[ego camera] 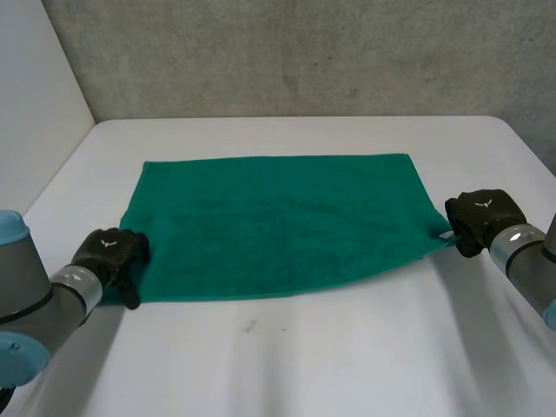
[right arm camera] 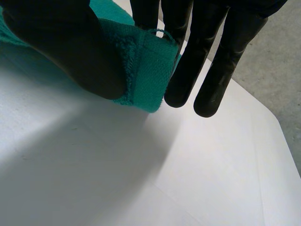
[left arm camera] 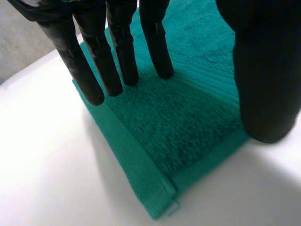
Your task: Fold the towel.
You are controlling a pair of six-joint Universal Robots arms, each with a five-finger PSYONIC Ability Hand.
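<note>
green towel (ego camera: 278, 226) spread flat across white table, near-right corner lifted

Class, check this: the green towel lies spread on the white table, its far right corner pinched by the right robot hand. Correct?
No: the right robot hand pinches the near right corner of the green towel, not the far one; the head view shows it. The rest holds.

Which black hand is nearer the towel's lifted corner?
Right. The right hand pinches that corner of the towel; the left hand rests on the other near corner, at the towel's opposite end.
</note>
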